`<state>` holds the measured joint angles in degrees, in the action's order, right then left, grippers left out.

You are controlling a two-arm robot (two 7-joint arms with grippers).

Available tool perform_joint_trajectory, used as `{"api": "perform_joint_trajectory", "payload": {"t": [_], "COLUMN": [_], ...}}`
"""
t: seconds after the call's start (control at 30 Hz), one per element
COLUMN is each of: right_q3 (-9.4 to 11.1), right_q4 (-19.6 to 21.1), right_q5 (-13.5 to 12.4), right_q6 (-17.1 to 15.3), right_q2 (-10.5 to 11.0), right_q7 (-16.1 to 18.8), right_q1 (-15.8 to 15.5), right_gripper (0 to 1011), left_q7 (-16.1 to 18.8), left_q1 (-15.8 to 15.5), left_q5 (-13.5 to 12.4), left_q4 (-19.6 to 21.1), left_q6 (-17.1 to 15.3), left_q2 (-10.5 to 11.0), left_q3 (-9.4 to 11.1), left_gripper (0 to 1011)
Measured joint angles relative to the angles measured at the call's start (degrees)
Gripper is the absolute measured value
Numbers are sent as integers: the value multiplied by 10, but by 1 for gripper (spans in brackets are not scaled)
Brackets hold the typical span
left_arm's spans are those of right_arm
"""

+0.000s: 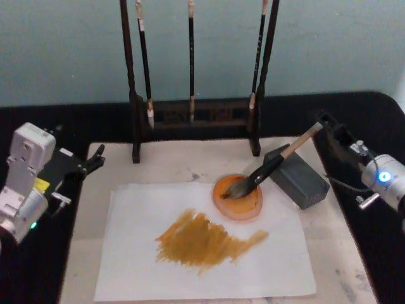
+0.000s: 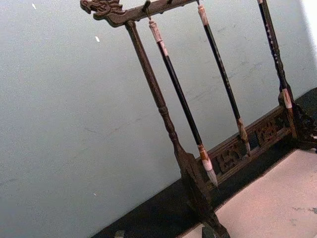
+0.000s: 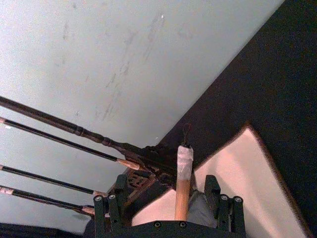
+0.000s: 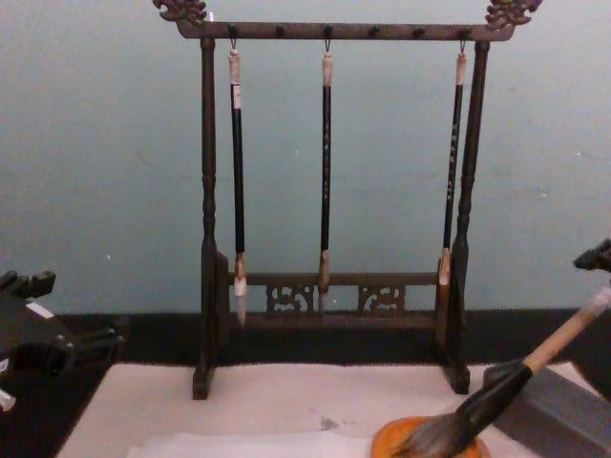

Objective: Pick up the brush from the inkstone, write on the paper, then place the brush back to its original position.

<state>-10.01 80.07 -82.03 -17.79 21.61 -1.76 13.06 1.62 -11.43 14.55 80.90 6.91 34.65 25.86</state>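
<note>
The brush (image 1: 269,168) lies slanted, its grey-black bristles in an orange dish (image 1: 250,206) and its black lower section resting on the dark grey inkstone (image 1: 300,180). Its tan handle rises toward my right gripper (image 1: 326,123). In the right wrist view the handle (image 3: 182,191) stands between the open fingers (image 3: 225,208) of the right gripper (image 3: 168,193), with a gap on each side. The white paper (image 1: 139,266) lies in front of the dish and bears broad orange-brown strokes (image 1: 202,239). My left gripper (image 1: 95,159) is parked at the table's left edge, open and holding nothing.
A dark wooden rack (image 1: 190,117) with three thin black-handled brushes (image 4: 325,162) stands at the back of the beige felt mat (image 1: 342,266). Black tabletop (image 1: 380,114) surrounds the mat. A pale blue-green wall closes the back.
</note>
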Motion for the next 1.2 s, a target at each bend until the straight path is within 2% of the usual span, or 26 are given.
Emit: {"api": "perform_joint_trajectory", "payload": {"t": [0.07, 0.1, 0.17, 0.2, 0.27, 0.3, 0.43, 0.47, 0.5, 0.53, 0.6, 0.63, 0.73, 0.77, 0.83, 0.93, 1.2], "right_q3": [2, 3, 3, -1, -7, -17, -40, -50, -55, -68, -81, -95, -113, -122, -129, -131, -120], "right_q4": [26, 56, 82, 108, 133, 155, 188, 199, 204, 211, 214, 216, 214, 209, 199, 183, 154], "right_q5": [0, 5, 16, 41, 71, 112, 215, 260, 283, 332, 383, 430, 486, 515, 535, 545, 528], "right_q6": [6, 15, 26, 43, 62, 86, 137, 156, 168, 189, 206, 222, 235, 239, 242, 244, 238], "right_q2": [7, 16, 26, 40, 55, 72, 99, 107, 111, 119, 126, 133, 141, 143, 142, 135, 115], "right_q7": [-18, -32, -41, -42, -40, -36, -32, -33, -34, -34, -36, -39, -44, -48, -50, -52, -48], "right_q1": [-14, -31, -46, -61, -74, -86, -101, -107, -109, -113, -115, -116, -118, -119, -122, -125, -133], "right_gripper": [1000, 1000, 1000, 1000, 1000, 1000, 1000, 1000, 1000, 1000, 1000, 1000, 1000, 1000, 1000, 1000, 1000], "left_q7": [0, 0, 0, 0, 0, 0, 0, 0, 0, 0, 0, 0, 0, 0, 0, 0, 0], "left_q1": [0, 0, 0, 0, 0, 0, 0, 0, 0, 0, 0, 0, 0, 0, 0, 0, 0], "left_q5": [0, 0, 0, 0, 0, 0, 0, 0, 0, 0, 0, 0, 0, 0, 0, 0, 0], "left_q4": [0, 0, 0, 0, 0, 0, 0, 0, 0, 0, 0, 0, 0, 0, 0, 0, 0], "left_q6": [0, 0, 0, 0, 0, 0, 0, 0, 0, 0, 0, 0, 0, 0, 0, 0, 0], "left_q2": [0, 0, 0, 0, 0, 0, 0, 0, 0, 0, 0, 0, 0, 0, 0, 0, 0], "left_q3": [0, 0, 0, 0, 0, 0, 0, 0, 0, 0, 0, 0, 0, 0, 0, 0, 0], "left_gripper": [1010, 1010, 1010, 1010, 1010, 1010, 1010, 1010, 1010, 1010, 1010, 1010, 1010, 1010, 1010, 1010, 1010]}}
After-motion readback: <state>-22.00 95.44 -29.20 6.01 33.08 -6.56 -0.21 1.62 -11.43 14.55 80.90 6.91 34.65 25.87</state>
